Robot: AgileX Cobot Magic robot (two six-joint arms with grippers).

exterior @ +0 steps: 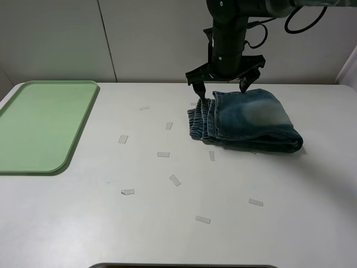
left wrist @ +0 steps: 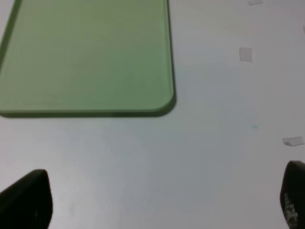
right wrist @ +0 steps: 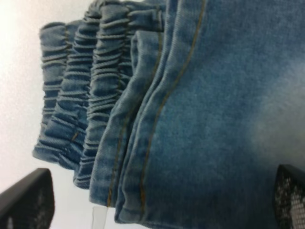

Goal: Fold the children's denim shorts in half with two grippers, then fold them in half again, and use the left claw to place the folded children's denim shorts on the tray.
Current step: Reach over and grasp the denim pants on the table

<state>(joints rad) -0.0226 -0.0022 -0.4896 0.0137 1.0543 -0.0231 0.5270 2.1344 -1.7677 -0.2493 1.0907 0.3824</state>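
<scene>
Both claws gape wide: right gripper (exterior: 222, 91) hovers over the folded denim shorts (exterior: 245, 120), right of centre on the table (exterior: 290, 234), one fingertip perhaps brushing the waistband (right wrist: 71, 95); left gripper (left wrist: 159, 198) hangs near a corner of the tray (left wrist: 86, 57), well apart from them.

Faded blue denim shorts (exterior: 251, 120) with a bleached pale patch and tan stitching; pale-green tray (exterior: 39, 125); white tabletop (exterior: 167, 223); black right gripper (exterior: 222, 89).

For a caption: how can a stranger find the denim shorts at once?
On the white table, look right of centre, away from the green tray. Below the right gripper lie the denim shorts, a folded blue bundle, the only cloth among clear scraps.
</scene>
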